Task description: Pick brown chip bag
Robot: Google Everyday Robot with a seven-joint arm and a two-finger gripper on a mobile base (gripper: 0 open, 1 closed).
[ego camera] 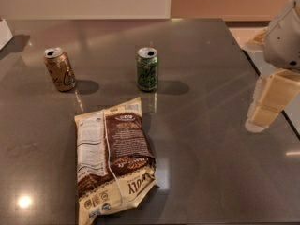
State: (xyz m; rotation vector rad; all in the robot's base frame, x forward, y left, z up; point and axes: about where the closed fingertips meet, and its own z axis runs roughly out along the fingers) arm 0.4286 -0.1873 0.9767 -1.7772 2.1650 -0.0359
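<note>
The brown chip bag (114,159) lies flat on the dark grey table (211,139) at the lower left of centre, dark brown with cream edges, a white text panel and a centre seam. My gripper (268,103) hangs at the right edge of the view, cream-coloured, above the table's right side and well apart from the bag. Nothing is in it.
A tan-brown soda can (59,69) stands upright at the back left. A green soda can (147,69) stands upright at the back centre, just behind the bag. The table's right edge (269,90) runs close under the gripper. A white object (4,33) sits at the far left edge.
</note>
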